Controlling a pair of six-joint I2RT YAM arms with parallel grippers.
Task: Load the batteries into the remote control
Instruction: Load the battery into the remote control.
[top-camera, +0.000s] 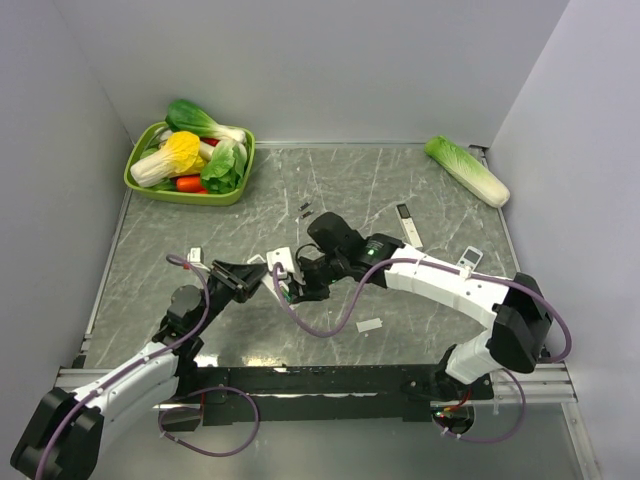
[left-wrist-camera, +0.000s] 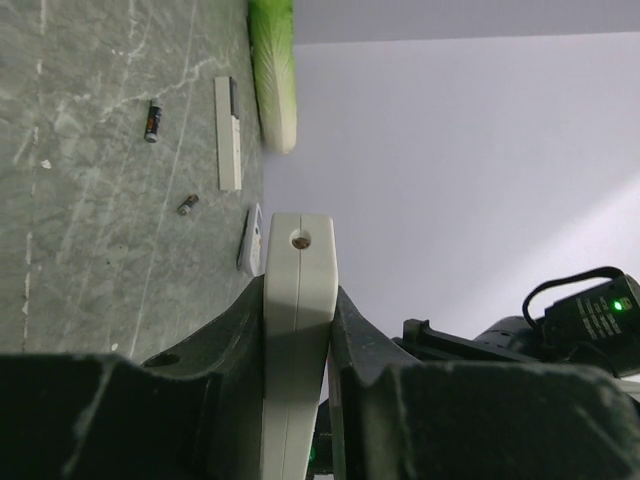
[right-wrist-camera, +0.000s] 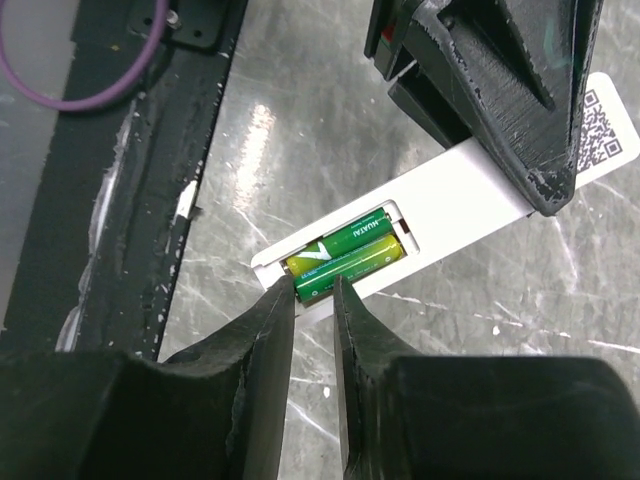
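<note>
The remote control (right-wrist-camera: 480, 190) is a slim white bar held off the table, its back recess facing my right wrist camera. My left gripper (left-wrist-camera: 298, 300) is shut on its edges, seen edge-on in the left wrist view, and it clamps the far end (right-wrist-camera: 500, 90). Two green batteries (right-wrist-camera: 350, 262) lie side by side in the recess. The nearer one's dark end lies within the recess. My right gripper (right-wrist-camera: 315, 290) has its fingertips closed on either side of that end. From above, both grippers meet at the remote control (top-camera: 280, 262) near the table's middle front.
A green basket (top-camera: 190, 160) of vegetables sits at the back left and a cabbage (top-camera: 467, 170) at the back right. Two other white remotes (top-camera: 409, 225) (top-camera: 470, 259), small dark cells (top-camera: 305, 208) and a small white cover (top-camera: 369, 325) lie on the table.
</note>
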